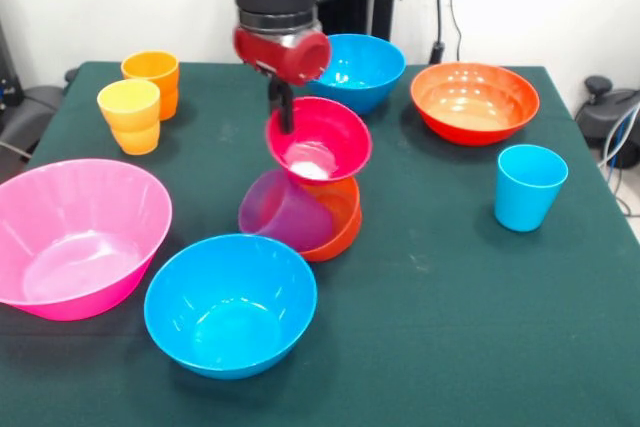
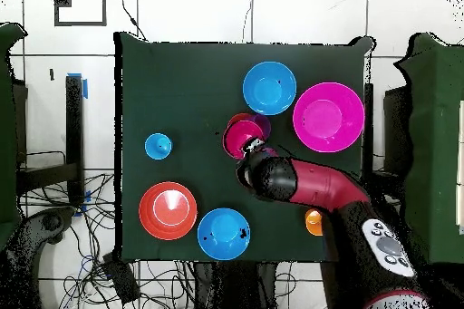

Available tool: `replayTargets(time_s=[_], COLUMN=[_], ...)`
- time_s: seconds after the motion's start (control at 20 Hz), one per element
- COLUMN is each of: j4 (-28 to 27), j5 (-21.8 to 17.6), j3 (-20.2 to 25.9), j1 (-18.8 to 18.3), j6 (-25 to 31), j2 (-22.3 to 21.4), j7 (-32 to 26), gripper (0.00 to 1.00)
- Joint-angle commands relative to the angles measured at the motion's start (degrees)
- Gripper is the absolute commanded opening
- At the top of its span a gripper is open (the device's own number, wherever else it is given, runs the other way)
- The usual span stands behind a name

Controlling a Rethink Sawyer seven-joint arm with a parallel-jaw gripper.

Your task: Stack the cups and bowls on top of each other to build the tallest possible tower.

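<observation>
Ten pieces: six bowls and four cups on a dark green table point(image 1: 470, 277), listed here from left to right in the front view.
Pink bowl point(image 1: 75, 237): the biggest, upright at the left edge, near the front.
Yellow cup point(image 1: 129, 116): far left, upright, with a stepped side.
Orange cup point(image 1: 152, 79): just behind the yellow one, touching or nearly so.
Front blue bowl point(image 1: 230, 304): upright, just right of the pink bowl, close in front of the tower.
Tower point(image 1: 310, 187): mid-table; three pieces, leaning rather than straight.
Small orange bowl point(image 1: 343, 222): the base, resting on the table.
Purple cup point(image 1: 283, 211): leaning in the orange bowl, mouth mostly upward.
Crimson bowl point(image 1: 320, 139): on top, tilted, its opening toward the camera; seen from overhead point(image 2: 241, 137) it covers most of the purple cup.
Gripper point(image 1: 283, 107): hanging from the red and black arm point(image 2: 308, 183); its dark fingers are clamped on the crimson bowl's left rim.
Back blue bowl point(image 1: 355, 69): upright behind the tower, partly hidden by the arm.
Wide orange bowl point(image 1: 474, 102): upright, far right, well apart from the tower.
Light blue cup point(image 1: 529, 187): upright, alone on the right, in front of the wide orange bowl.
</observation>
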Motion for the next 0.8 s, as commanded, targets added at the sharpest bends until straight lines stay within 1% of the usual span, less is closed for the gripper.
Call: replayTargets(time_s=[0.05,0.15,0.25,0.35,0.4,0.45,0.55,0.65,0.8], j4=[3.5,6.5,9.4,12.2,13.6,14.6,14.5,13.4,12.6], j5=[9.3,13.6,18.5,22.9,25.3,26.8,27.1,26.0,26.0], j3=[8.3,9.2,9.2,8.6,8.1,7.3,5.0,2.9,1.5], j1=[-3.9,-4.4,-3.7,-2.3,-1.3,0.0,2.5,4.3,4.9], j6=[17.7,24.3,30.9,34.2,34.3,33.4,31.8,31.6,32.0], j2=[-10.3,-15.7,-20.5,-23.8,-25.0,-25.7,-25.7,-25.3,-25.2], j7=[-0.8,-0.2,2.1,4.6,6.2,7.1,8.1,8.8,7.5], gripper=[0.0,0.0,0.0,0.0,0.0,0.0,0.0,0.0,0.0])
